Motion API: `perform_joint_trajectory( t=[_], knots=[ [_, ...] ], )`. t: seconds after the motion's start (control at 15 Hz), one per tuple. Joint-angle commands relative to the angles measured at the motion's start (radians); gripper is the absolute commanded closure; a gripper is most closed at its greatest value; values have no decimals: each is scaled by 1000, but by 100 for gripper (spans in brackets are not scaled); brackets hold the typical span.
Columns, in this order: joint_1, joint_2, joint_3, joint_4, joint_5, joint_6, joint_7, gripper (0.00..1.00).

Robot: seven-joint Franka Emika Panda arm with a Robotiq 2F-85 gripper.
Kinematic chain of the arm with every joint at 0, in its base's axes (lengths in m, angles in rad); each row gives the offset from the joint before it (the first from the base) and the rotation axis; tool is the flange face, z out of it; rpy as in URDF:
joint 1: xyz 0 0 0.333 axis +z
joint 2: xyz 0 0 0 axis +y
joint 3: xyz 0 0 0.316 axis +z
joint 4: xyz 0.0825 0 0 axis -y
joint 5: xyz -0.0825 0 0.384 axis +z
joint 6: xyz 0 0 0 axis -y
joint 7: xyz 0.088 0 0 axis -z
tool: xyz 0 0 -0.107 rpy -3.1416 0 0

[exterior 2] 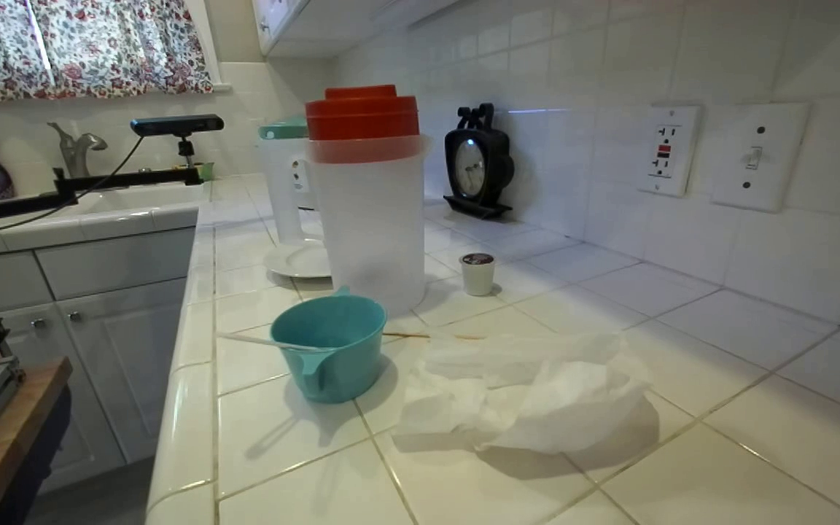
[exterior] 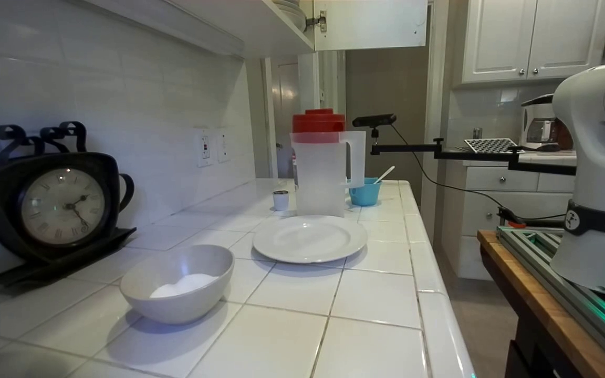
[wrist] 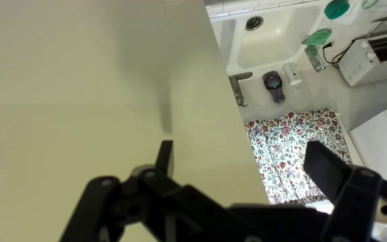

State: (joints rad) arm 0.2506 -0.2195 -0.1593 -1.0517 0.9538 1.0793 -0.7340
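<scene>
In the wrist view, we see the black, jointed gripper (wrist: 242,158) with its fingers (wrist: 326,169) spread wide apart. A broad, flat, cream-coloured panel (wrist: 102,101) fills the left of that view; its slanting edge passes through the gap between the fingers, and we cannot tell whether either one touches its surface. Much of the panel runs out of frame. Beyond its edge we make out a white, rectangular sink (wrist: 264,47) and a floral fabric curtain (wrist: 287,148), the latter partly covered by a finger.

In an exterior view, the frame cuts through the white, rounded robot arm (exterior: 602,157) and through an open, flat, white cabinet door (exterior: 371,26); we cannot say whether door and panel are the same. On the white, tiled worktop (exterior: 292,341), a grey, round bowl (exterior: 176,310) holds something white that we cannot identify. In an exterior view, a tall, translucent pitcher with a red lid (exterior 2: 372,211) partly hides a round, white plate (exterior 2: 296,262) and a pitcher with a green lid (exterior 2: 281,157).
</scene>
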Motion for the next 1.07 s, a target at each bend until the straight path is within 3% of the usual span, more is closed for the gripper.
perform_joint_trajectory(
  t=[0.0, 0.67, 1.0],
  knots=[
    [7, 56, -17, 59, 43, 3, -33, 0],
    [46, 139, 16, 122, 112, 32, -33, 0],
    [5, 135, 4, 171, -161, 48, -33, 0]
  ],
)
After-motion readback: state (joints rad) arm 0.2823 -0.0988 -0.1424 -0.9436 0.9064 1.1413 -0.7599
